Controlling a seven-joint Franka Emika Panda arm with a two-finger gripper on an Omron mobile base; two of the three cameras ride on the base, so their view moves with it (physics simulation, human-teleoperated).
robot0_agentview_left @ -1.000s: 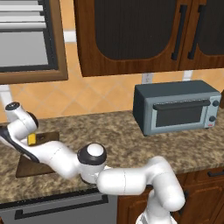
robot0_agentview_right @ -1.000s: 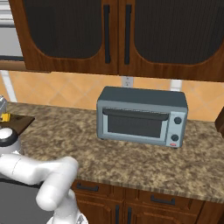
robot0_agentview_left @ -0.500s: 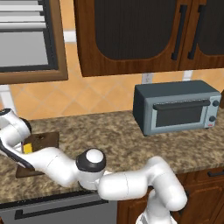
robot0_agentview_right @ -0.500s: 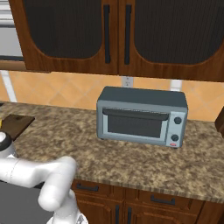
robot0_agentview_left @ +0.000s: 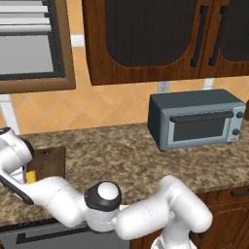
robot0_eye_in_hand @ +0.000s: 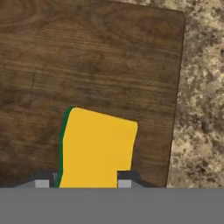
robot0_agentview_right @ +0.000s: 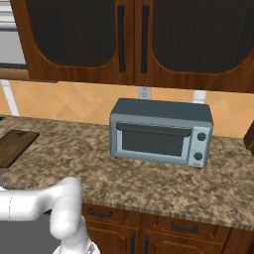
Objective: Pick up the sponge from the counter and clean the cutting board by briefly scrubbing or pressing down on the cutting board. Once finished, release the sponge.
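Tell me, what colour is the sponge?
The sponge is bright yellow with a thin dark green edge, seen best in the hand view.

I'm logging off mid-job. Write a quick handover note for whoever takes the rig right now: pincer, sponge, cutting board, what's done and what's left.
Pincer: shut on the sponge, one finger tip on each side of it, yellow face toward the hand camera, green edge along one side.
Cutting board: flat on the granite counter; the sponge is over the board, near one edge. Whether it is pressing on the wood cannot be told.
Toaster oven: farther along the counter, apart from the work.
Done: sponge picked up and brought over the board.
Left: finish the scrub or press if not yet made, then release the sponge.
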